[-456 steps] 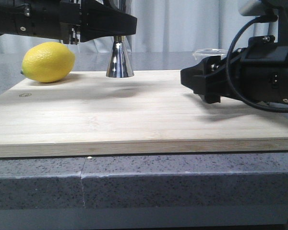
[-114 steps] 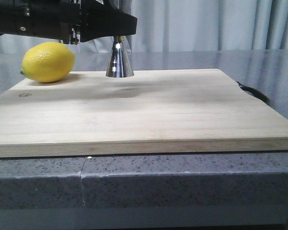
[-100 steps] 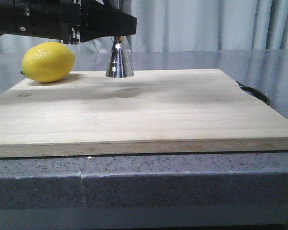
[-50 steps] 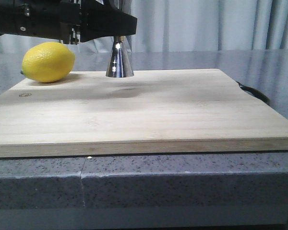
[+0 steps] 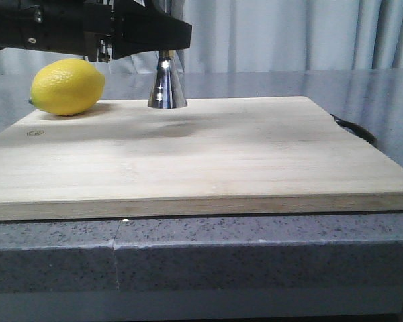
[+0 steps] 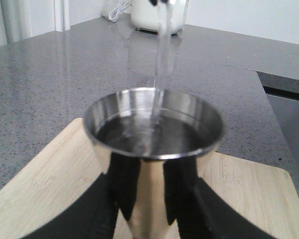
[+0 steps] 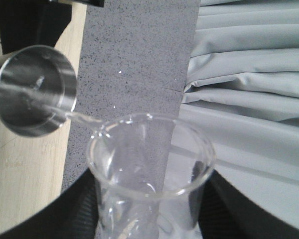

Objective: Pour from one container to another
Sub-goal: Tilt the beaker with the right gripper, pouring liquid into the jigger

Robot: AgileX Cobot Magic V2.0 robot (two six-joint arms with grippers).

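Note:
The steel jigger (image 5: pixel 166 86) is held upright above the back of the wooden board (image 5: pixel 208 154). My left gripper (image 5: pixel 162 41) is shut on its waist. In the left wrist view the jigger's upper cup (image 6: pixel 152 124) holds clear liquid, and a thin stream (image 6: pixel 162 59) falls into it from above. My right gripper (image 7: pixel 150 214) is shut on the clear glass beaker (image 7: pixel 152 154), which is tilted with its spout toward the jigger (image 7: pixel 34 89). Water (image 7: pixel 79 118) runs from the spout into the jigger. The front view shows neither the right arm nor the beaker.
A yellow lemon (image 5: pixel 67 86) lies at the board's back left corner, close to the jigger. The board rests on a grey speckled counter (image 5: pixel 255 261). A black loop (image 5: pixel 354 129) lies off the board's right edge. Grey curtains (image 7: pixel 249 74) hang behind.
The right arm with the beaker, at the board's right edge 4.6 s ago, has left the front view. Over the last second nothing moved there.

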